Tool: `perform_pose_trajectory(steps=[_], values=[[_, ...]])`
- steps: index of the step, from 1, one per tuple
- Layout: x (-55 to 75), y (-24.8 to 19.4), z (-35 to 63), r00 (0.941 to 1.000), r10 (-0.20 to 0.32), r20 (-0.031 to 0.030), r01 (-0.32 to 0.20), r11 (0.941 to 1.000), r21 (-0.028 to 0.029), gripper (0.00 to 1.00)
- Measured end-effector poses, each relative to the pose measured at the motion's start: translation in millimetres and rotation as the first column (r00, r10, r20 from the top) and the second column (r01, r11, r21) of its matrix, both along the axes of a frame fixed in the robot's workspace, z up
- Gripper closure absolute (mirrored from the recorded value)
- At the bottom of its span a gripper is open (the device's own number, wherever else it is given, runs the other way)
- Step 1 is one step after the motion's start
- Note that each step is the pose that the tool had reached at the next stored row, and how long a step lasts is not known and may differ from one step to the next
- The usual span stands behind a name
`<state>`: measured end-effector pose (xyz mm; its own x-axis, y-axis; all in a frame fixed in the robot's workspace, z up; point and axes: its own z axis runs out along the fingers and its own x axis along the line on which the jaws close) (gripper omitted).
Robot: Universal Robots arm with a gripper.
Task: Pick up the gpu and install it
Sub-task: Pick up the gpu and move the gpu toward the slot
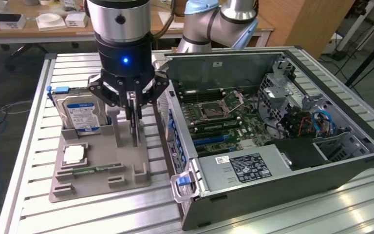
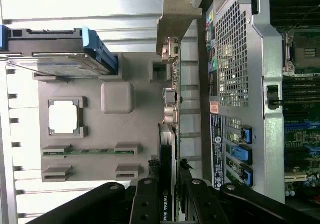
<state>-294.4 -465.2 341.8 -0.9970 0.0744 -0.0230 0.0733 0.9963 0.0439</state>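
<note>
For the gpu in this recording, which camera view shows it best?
The wrist view: the gpu hangs on edge above the grey holder, its silver bracket, connectors and printed label all visible. The exterior view gives just a thin dark strip below the pincer.

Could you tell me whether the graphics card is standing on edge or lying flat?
On edge: the graphics card is held upright above the grey holder, the gripper closed around its top.

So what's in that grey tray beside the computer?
A blue-labelled hard drive standing upright, a square chip and a green memory stick; the gpu is above the tray, clasped by the gripper. The gripper covers the gpu's top edge.
</note>
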Motion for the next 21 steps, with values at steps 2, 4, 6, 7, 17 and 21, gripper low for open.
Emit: perform_pose_trajectory(steps=[2,4,6,7,17,21], values=[[0.1,0.0,2.1,1.0000,0.000,0.0000,0.000,1.0000,0.0000,0.74],[0.1,0.0,3.9,1.0000,0.000,0.0001,0.000,1.0000,0.0000,0.74],[0.1,0.0,5.7,1.0000,0.000,0.0001,0.000,1.0000,0.0001,0.74],[0.1,0.0,6.6,1.0000,0.000,0.0000,0.000,1.0000,0.0001,0.74],[0.2,0.0,16.5,1.0000,0.000,0.0001,0.000,1.0000,0.0000,0.74],[0.2,0.0,20.0,1.0000,0.000,0.0001,0.000,1.0000,0.0001,0.74]])
